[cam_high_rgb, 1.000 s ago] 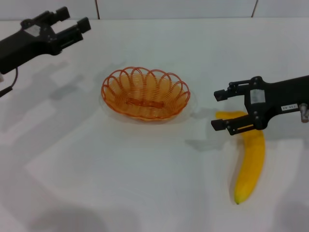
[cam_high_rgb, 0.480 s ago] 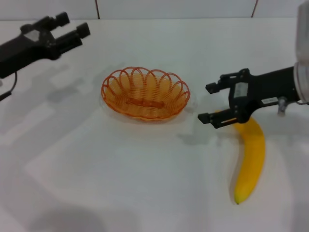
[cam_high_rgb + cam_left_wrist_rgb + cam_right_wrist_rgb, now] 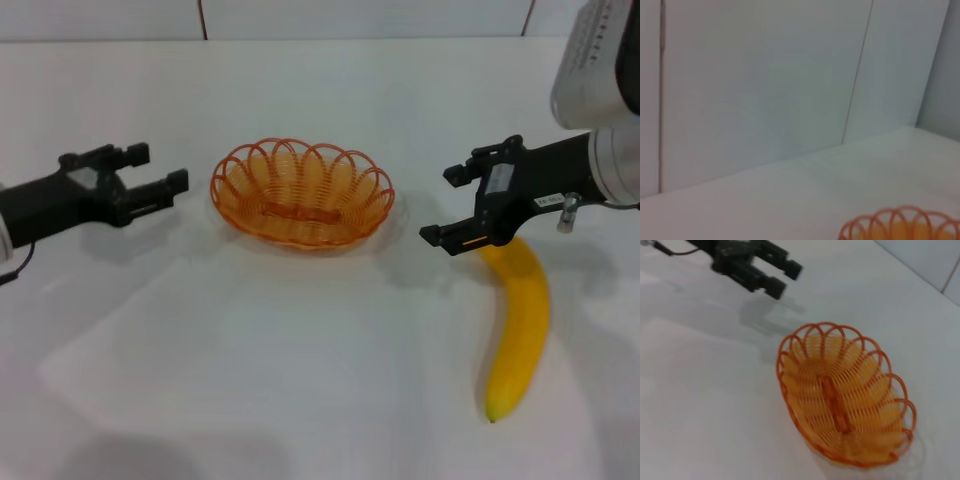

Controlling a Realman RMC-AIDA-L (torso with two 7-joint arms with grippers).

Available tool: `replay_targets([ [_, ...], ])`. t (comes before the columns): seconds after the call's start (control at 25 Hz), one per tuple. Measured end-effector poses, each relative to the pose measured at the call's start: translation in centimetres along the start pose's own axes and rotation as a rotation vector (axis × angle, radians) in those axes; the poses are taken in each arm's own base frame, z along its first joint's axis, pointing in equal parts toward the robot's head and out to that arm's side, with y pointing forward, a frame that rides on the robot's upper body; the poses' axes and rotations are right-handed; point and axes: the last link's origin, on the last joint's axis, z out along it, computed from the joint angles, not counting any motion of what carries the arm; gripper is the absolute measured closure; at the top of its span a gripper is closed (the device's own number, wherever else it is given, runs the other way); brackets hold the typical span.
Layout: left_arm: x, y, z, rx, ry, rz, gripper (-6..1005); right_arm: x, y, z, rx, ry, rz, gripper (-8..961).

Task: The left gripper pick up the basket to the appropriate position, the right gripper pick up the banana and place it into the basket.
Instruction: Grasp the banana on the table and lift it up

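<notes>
Basket (image 3: 302,192): sits flat on the white table (image 3: 280,380), in the middle, with nothing inside it.
Banana (image 3: 520,330): lies on the table to the right of the basket, well apart from it.
Right gripper (image 3: 458,206): its fingers are wide apart and hold nothing; it hangs over the top end of the banana.
Left gripper (image 3: 157,170): its fingers are apart and hold nothing; it is low, just beside the basket's left rim, not touching.

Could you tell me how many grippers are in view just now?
2. The left gripper is open at the left of the basket; the right gripper is open above the banana's far end. None looks hidden.
</notes>
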Motion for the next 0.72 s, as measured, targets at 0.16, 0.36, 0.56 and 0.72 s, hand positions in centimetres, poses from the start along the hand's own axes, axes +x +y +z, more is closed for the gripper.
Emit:
replay_targets([
  [0.16, -0.9, 0.4, -0.5, 0.004, 0.002, 0.045, 247, 0.9, -0.5, 0.0, 0.035, 0.064, 0.033, 174],
  [0.36, -1.2, 0.7, -0.3, 0.003, 0.025, 0.071, 246, 1.6, -0.8, 0.1, 0.07, 0.136, 0.064, 183],
  [0.56, -1.5, 1.0, -0.2, 0.004, 0.037, 0.07, 246, 2.0, -0.8, 0.3, 0.089, 0.205, 0.085, 191],
  [0.72, -1.6, 0.9, -0.3, 0.011, 0.035, 0.07, 246, 1.8, 0.0, 0.8, 0.085, 0.276, 0.077, 197],
])
